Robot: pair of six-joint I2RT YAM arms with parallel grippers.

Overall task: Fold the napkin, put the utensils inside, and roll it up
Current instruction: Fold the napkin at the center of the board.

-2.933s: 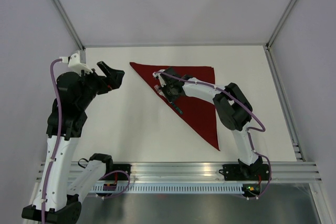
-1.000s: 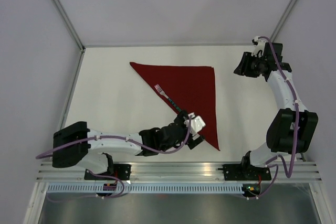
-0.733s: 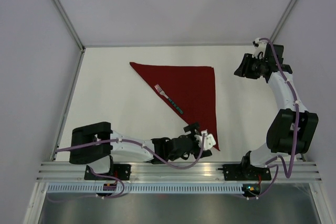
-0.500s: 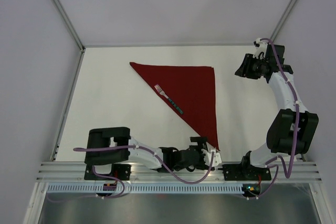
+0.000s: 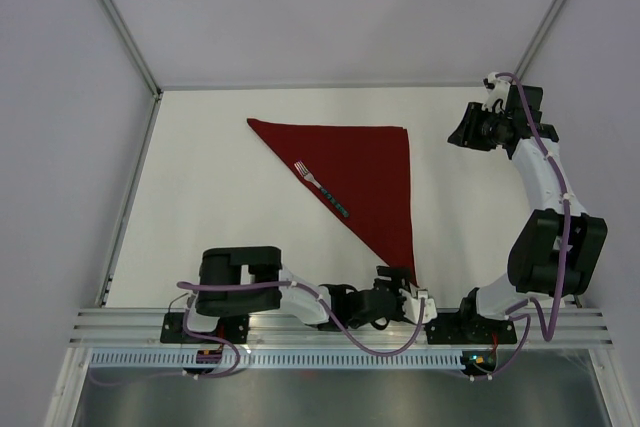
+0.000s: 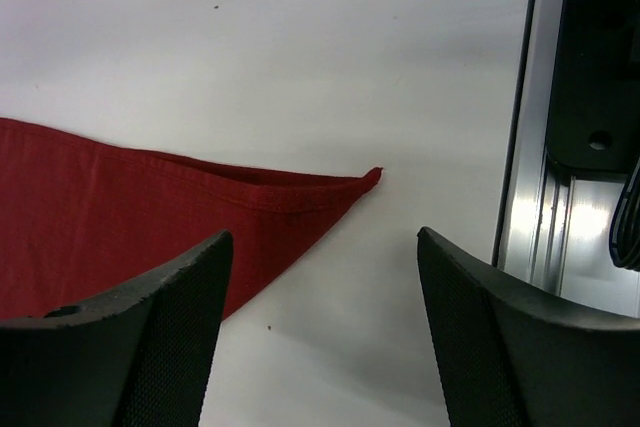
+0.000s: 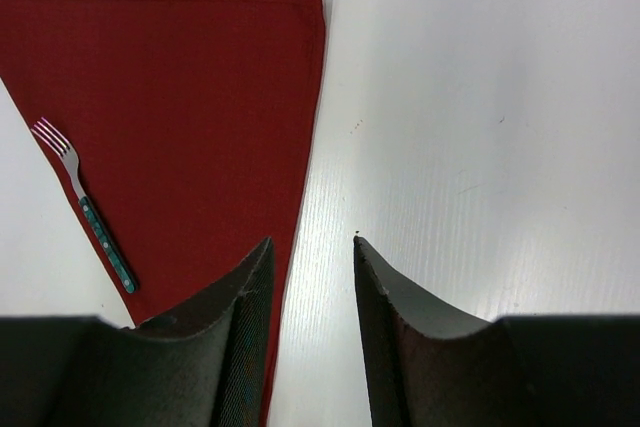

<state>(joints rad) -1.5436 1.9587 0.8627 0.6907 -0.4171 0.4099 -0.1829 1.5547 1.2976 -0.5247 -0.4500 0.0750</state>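
We see the left hand (image 6: pixel 322 237) low by the napkin (image 6: pixel 120 217) and the right hand (image 7: pixel 312 242) raised, both with fingers apart.

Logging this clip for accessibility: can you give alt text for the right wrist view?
A dark red napkin, folded into a triangle, lies flat on a white table, with a teal-handled fork along its slanted left edge. The right gripper hangs open above, holding nothing.

napkin (image 5: pixel 370 172): matt woven cloth, stitched hem
fork (image 7: pixel 88 209): shiny metal tines, speckled teal handle
table (image 5: pixel 220 197): smooth, white, faint sheen
rail (image 6: pixel 530 237): bare brushed metal
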